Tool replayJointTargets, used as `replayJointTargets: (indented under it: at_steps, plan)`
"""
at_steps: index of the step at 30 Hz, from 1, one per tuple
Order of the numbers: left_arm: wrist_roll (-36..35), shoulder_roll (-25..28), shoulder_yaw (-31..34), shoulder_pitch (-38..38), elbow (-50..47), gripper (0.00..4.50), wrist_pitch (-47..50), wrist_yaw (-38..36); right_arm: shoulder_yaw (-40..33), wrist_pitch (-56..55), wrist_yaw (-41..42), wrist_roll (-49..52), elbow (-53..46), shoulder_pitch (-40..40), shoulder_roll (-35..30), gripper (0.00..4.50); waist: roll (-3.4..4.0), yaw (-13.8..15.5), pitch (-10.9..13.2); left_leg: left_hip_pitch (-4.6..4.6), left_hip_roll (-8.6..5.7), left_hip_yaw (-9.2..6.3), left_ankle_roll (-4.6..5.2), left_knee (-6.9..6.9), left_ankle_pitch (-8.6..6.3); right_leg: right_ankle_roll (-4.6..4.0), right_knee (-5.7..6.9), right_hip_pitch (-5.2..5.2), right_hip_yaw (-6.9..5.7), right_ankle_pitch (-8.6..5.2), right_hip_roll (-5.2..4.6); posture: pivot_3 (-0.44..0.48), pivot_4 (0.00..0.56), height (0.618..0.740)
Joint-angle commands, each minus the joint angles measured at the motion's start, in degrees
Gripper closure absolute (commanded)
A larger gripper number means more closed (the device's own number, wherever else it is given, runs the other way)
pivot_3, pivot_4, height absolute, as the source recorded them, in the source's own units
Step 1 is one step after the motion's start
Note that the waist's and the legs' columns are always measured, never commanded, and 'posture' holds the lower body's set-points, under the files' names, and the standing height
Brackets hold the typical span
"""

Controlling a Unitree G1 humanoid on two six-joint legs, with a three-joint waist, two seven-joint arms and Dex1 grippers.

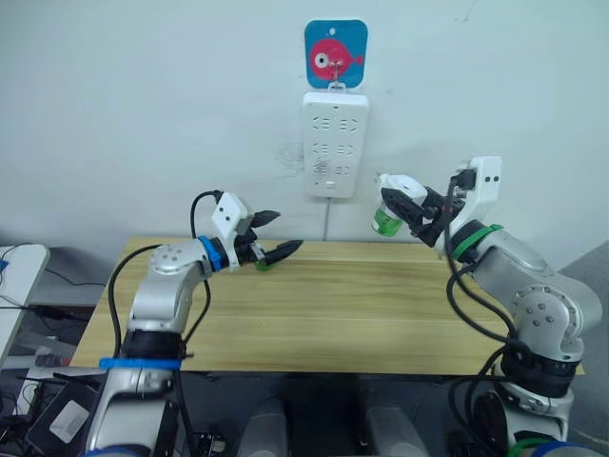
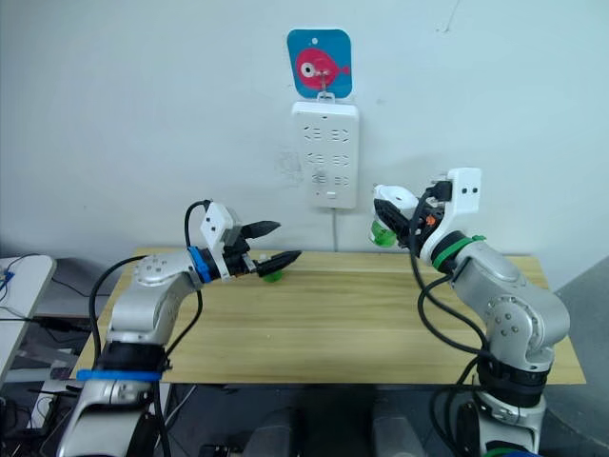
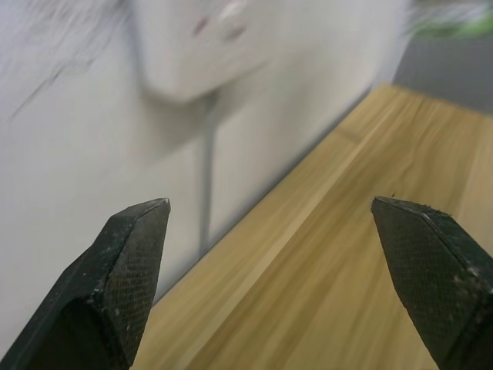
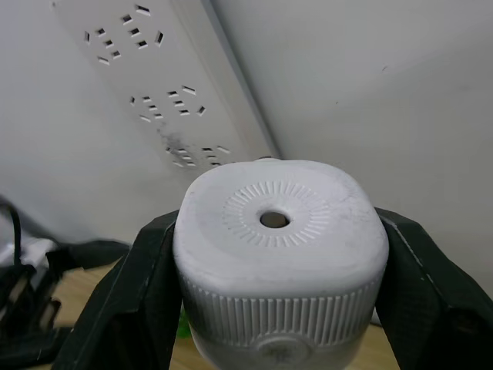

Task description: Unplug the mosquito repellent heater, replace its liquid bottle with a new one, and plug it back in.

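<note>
- Heater (image 1: 398,195): held off the bench (image 1: 381,314) in the right hand (image 4: 269,301), up near the wall, just right of and slightly below the strip (image 1: 334,143). White cap with centre hole faces the wrist camera; green bottle (image 1: 384,222) hangs under it.
- Right hand is clamped on the heater, one finger on each flank of the ribbed body.
- Risk: fingers bear on smooth rounded plastic; the heater could twist or slip as the prongs meet the strip, so they miss the slots.
- Risk: prongs cannot be seen from here, so alignment is unconfirmed.
- Left hand (image 1: 271,236): wide, empty, raised high over the bench, well apart from the heater. A small green item (image 2: 272,275) lies on the bench, behind and below the base of its fingers; could get knocked.
</note>
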Motion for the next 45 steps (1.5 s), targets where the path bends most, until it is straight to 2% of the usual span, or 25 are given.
replayJointTargets:
  at_steps: [1, 4, 10, 14, 20, 23, 28, 32, 34, 37, 41, 45]
  plan:
    - [-0.5, -6.8, -6.3, 1.6, -11.1, 0.07, -1.0, 5.8, -10.4, 3.2, -11.4, 17.3, 2.9, -3.4, 3.7, 1.55, 0.10, 0.4, 0.1, 0.01, -0.09, -0.01, 0.00, 0.00, 0.01, 0.01, 0.01, 0.03, 0.00, 0.01, -0.04, 0.046, 0.246, 0.740]
    - [1.4, -12.9, -9.3, 1.2, -11.3, 0.07, -1.9, 11.5, -11.7, 1.7, -21.0, 28.9, 5.1, -3.7, 4.1, 1.55, 0.10, 0.2, 0.2, -0.01, -0.16, 0.04, 0.01, 0.02, 0.01, 0.06, -0.05, 0.04, -0.07, 0.04, -0.06, 0.037, 0.248, 0.740]
    - [6.3, -21.4, -12.6, -3.1, -4.6, 0.07, -7.6, 20.6, -5.9, -6.6, -34.9, 46.4, 5.5, -0.9, -0.3, 1.55, 0.12, -0.7, 0.3, 0.00, -0.57, -0.02, 0.07, -0.09, 0.02, 0.07, -0.04, 0.00, -0.02, 0.03, -0.01, 0.021, 0.246, 0.740]
    - [6.9, -23.2, -13.2, -4.2, -2.2, 0.07, -9.3, 22.3, -1.7, -13.1, -39.9, 53.8, 4.8, 0.5, -4.1, 1.55, 0.11, -1.1, 0.3, -0.02, -0.64, 0.01, 0.08, -0.09, 0.03, 0.09, -0.06, -0.02, 0.05, 0.02, 0.00, 0.010, 0.248, 0.740]
    - [6.5, -23.9, -13.5, -5.9, 0.2, 0.07, -10.9, 22.2, 3.8, -20.1, -42.1, 59.5, 3.6, 2.3, -9.7, 1.55, 0.07, -1.1, 0.3, -0.05, -0.67, 0.01, 0.08, -0.09, 0.03, 0.14, -0.11, -0.02, 0.04, -0.01, -0.01, 0.004, 0.245, 0.740]
    - [6.1, -23.9, -13.2, -6.6, 1.0, 0.63, -11.4, 22.1, 5.7, -22.7, -42.2, 60.8, 3.0, 3.1, -11.7, 1.55, 0.07, -1.1, 0.3, -0.05, -0.68, 0.01, 0.08, -0.08, 0.03, 0.15, -0.11, -0.02, 0.04, -0.02, -0.02, 0.000, 0.245, 0.740]
    - [5.3, -23.6, -13.2, -6.1, 0.6, 2.18, -11.4, 21.4, 8.0, -26.6, -42.0, 62.2, 2.2, 4.2, -14.3, 1.55, 0.06, -1.0, 0.3, -0.07, -0.68, 0.00, 0.08, -0.09, 0.03, 0.18, -0.14, -0.02, 0.05, -0.03, -0.02, -0.006, 0.240, 0.740]
    - [5.1, -23.6, -13.4, -5.6, -0.1, 2.22, -11.1, 21.3, 9.4, -28.4, -41.6, 62.9, 2.1, 5.0, -16.2, 1.55, 0.05, -1.1, 0.3, -0.06, -0.68, 0.00, 0.08, -0.09, 0.03, 0.19, -0.13, -0.03, 0.05, -0.04, -0.02, -0.004, 0.236, 0.740]
    - [4.9, -23.6, -13.5, -5.5, -0.5, 2.22, -10.9, 21.1, 10.2, -28.6, -40.5, 64.1, 2.0, 5.6, -17.3, 0.79, 0.05, -1.0, 0.3, -0.06, -0.69, 0.00, 0.08, -0.09, 0.03, 0.19, -0.13, -0.02, 0.06, -0.04, -0.02, -0.004, 0.236, 0.740]
    - [4.6, -22.4, -13.5, -5.8, -0.8, 2.22, -11.0, 19.8, 10.8, -26.2, -36.9, 65.2, 3.1, 6.2, -19.2, 0.00, 0.05, -1.0, 0.3, -0.07, -0.68, 0.02, 0.08, -0.09, 0.03, 0.21, -0.15, -0.03, 0.07, -0.04, -0.03, -0.003, 0.231, 0.740]
    - [3.1, -18.6, -13.7, -7.0, -0.2, 2.22, -12.3, 14.0, 10.5, -15.9, -26.2, 65.3, 9.2, 6.1, -24.5, 0.00, 0.05, -1.0, 0.3, -0.06, -0.68, 0.02, 0.08, -0.09, 0.03, 0.20, -0.14, -0.03, 0.05, -0.04, -0.02, 0.001, 0.226, 0.740]
    - [2.3, -12.2, -14.8, -8.7, 1.7, 2.22, -16.8, 3.4, 10.9, 2.0, -7.1, 65.3, 23.5, 2.7, -33.3, 0.00, 0.07, -0.7, 0.3, -0.06, -0.70, 0.10, 0.08, -0.08, 0.03, 0.19, -0.14, -0.03, 0.08, -0.04, -0.03, 0.023, 0.230, 0.740]
